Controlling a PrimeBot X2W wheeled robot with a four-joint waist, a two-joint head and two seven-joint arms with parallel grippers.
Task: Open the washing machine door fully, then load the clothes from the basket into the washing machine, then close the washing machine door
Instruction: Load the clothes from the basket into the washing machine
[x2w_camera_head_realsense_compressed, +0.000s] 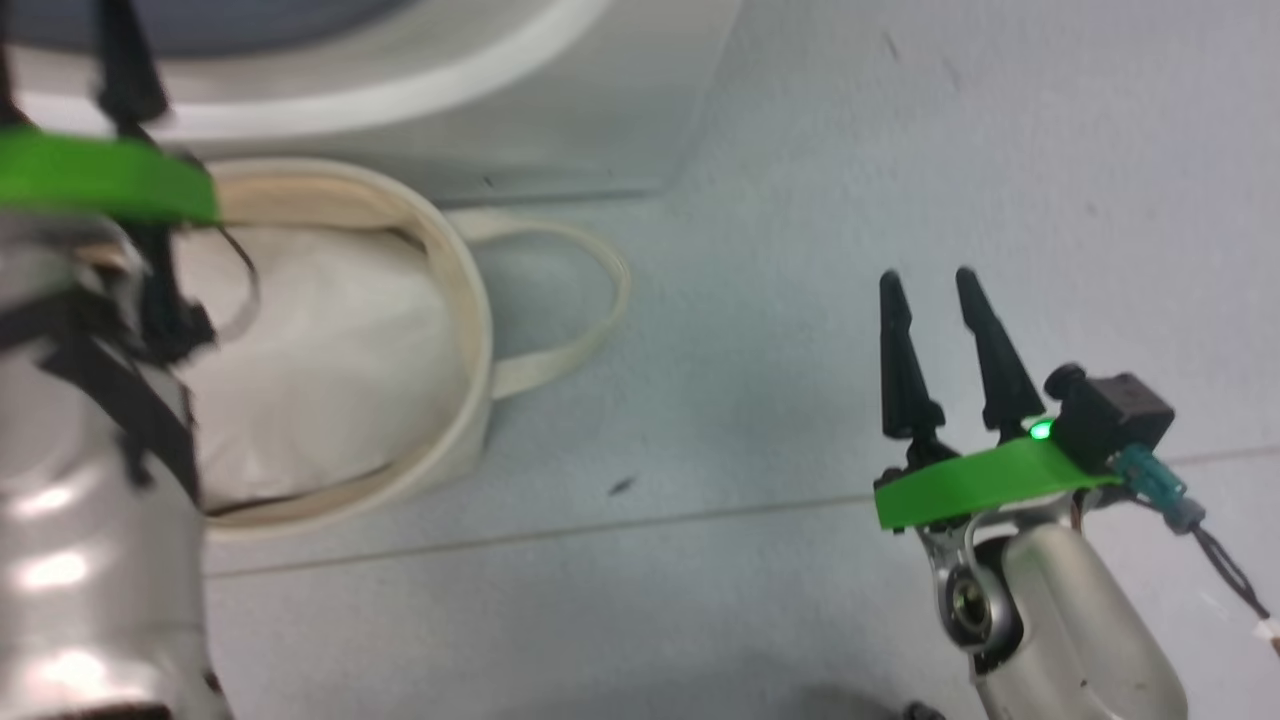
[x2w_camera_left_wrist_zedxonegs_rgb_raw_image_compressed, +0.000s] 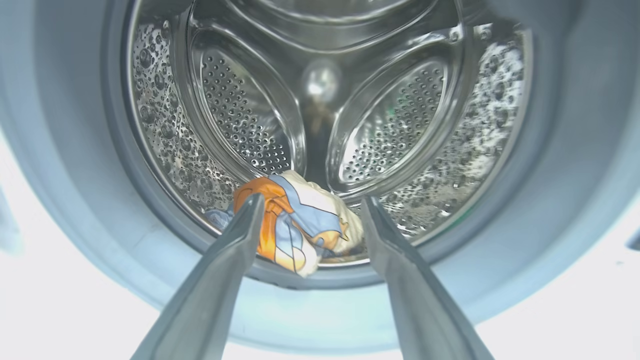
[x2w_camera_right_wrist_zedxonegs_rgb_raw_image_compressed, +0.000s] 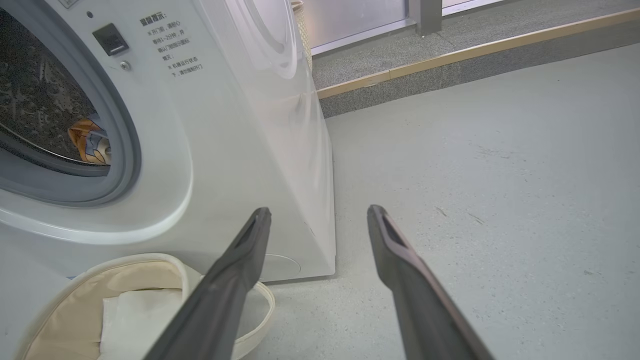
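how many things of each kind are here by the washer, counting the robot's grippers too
white front-loading washing machine: 1
round cream canvas basket: 1
small blue, orange and cream printed garment: 1
plain white padded liner: 1
dark two-fingered grippers, left gripper and right gripper: 2
total: 6

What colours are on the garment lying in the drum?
Orange, pale blue and cream patches; the clothes show best in the left wrist view.
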